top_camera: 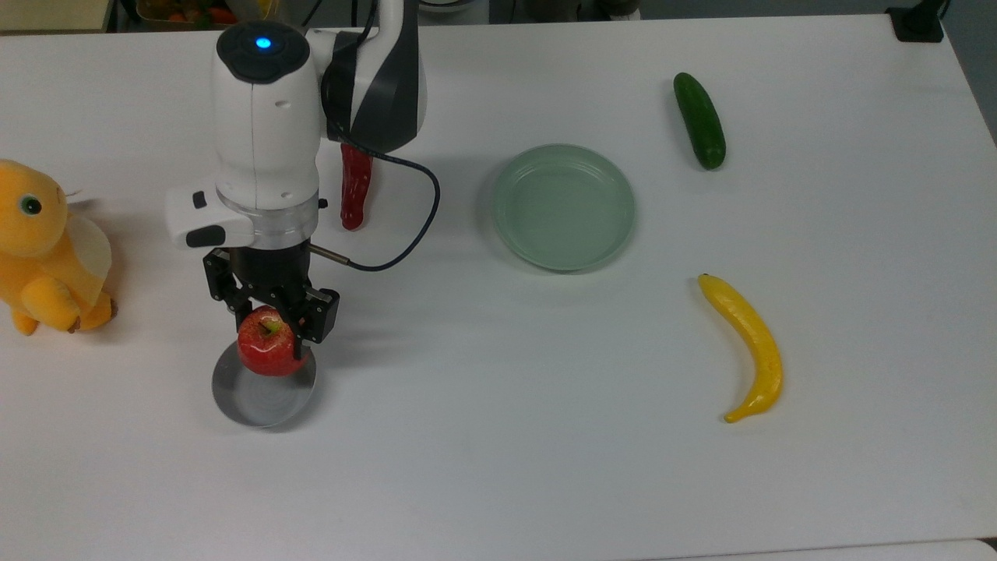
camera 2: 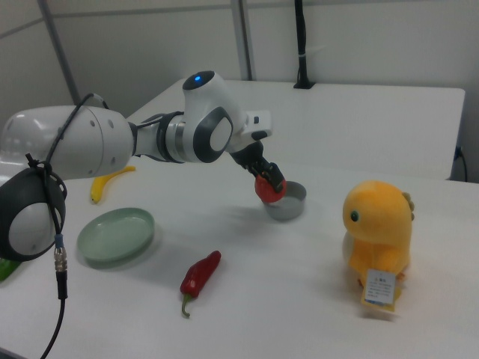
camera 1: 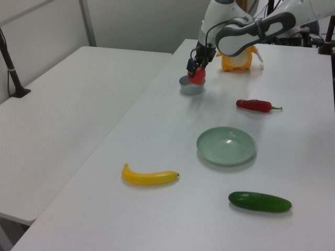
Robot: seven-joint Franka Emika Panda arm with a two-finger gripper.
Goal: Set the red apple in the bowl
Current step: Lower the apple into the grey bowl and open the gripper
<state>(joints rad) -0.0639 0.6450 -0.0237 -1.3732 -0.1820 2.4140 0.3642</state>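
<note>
The glossy red apple (top_camera: 267, 352) hangs between the black fingers of my gripper (top_camera: 269, 331), which is shut on it. It hovers over the upper part of the small grey bowl (top_camera: 261, 397) near the top view's lower left. In the left view the apple (camera 1: 197, 77) sits just above the bowl (camera 1: 189, 87), partly covering its far rim. From the right view, the apple (camera 2: 268, 188) overlaps the left rim of the bowl (camera 2: 292, 202), and my gripper (camera 2: 270, 179) reaches down to it from the left.
A dark-red chili pepper (top_camera: 355, 191) lies mostly in plain view beside my arm. A pale green plate (top_camera: 562, 206) sits mid-table, with a cucumber (top_camera: 699, 120) and a banana (top_camera: 746, 344) to the top view's right. A yellow plush toy (top_camera: 43, 249) stands close to the bowl's left.
</note>
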